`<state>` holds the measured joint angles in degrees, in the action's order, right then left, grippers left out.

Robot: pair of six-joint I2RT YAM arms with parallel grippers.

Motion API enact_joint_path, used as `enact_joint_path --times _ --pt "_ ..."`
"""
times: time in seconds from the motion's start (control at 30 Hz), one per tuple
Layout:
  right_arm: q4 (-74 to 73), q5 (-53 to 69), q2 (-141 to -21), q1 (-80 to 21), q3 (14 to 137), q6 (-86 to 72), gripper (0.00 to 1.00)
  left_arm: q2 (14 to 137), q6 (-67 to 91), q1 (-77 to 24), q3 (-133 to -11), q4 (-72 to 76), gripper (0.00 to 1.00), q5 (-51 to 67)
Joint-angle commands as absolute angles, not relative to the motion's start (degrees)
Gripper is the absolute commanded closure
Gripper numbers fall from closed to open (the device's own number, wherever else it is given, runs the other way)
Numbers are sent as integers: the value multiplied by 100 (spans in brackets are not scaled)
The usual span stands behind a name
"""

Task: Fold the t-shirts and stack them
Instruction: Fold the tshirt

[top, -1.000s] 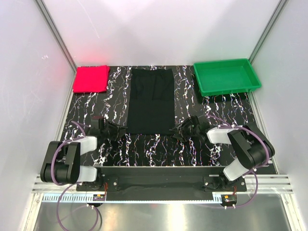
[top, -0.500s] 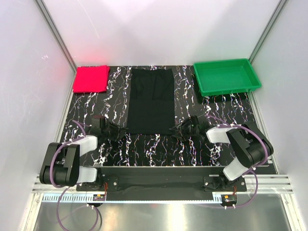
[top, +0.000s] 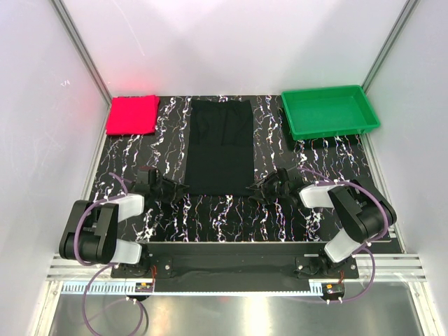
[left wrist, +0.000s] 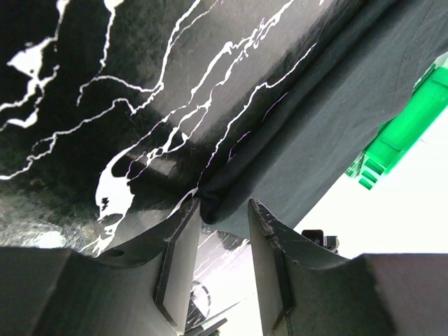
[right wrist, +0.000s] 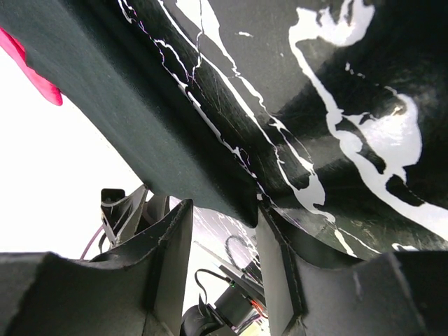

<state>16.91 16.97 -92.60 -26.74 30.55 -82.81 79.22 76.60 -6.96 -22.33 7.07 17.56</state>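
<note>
Grippers: my left gripper and right gripper part-open, clamping nothing | black t-shirt flat on table, near corners at my fingertips | pinkish-red t-shirt folded, far left

Overhead; wrists close at black t-shirt

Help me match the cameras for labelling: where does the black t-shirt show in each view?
Top external: black t-shirt flat, mid-frame.
Left wrist: black t-shirt fills the right side, corner at the left hand.
Right wrist: black t-shirt bands the upper left.
Shared landmark: white-veined black table.
</note>
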Motion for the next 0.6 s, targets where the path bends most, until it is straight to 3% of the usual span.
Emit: enact_joint_path --times 0.0,0.27,0.43,0.5,0.53,0.57 --pt "1318 1266 -9475 -2751 3006 -8200 52 8218 7559 -712 -2074 114 60 1275" --pt "1336 1248 -9624 -2751 3050 -8235 57 8226 7559 -712 -1986 140 62 1213" --pt "1371 1248 -9720 -2751 3076 -8227 64 8271 7550 -686 -1986 254 67 1213" --pt "1380 1265 -9747 -2751 3102 -8209 71 8297 7506 -659 -1978 342 75 1265" --pt "1406 1274 -9773 -2751 3111 -8200 78 8306 7488 -650 -1978 404 79 1283" --pt "1415 1301 -9773 -2742 3111 -8191 90 8332 7453 -633 -2012 422 91 1301"
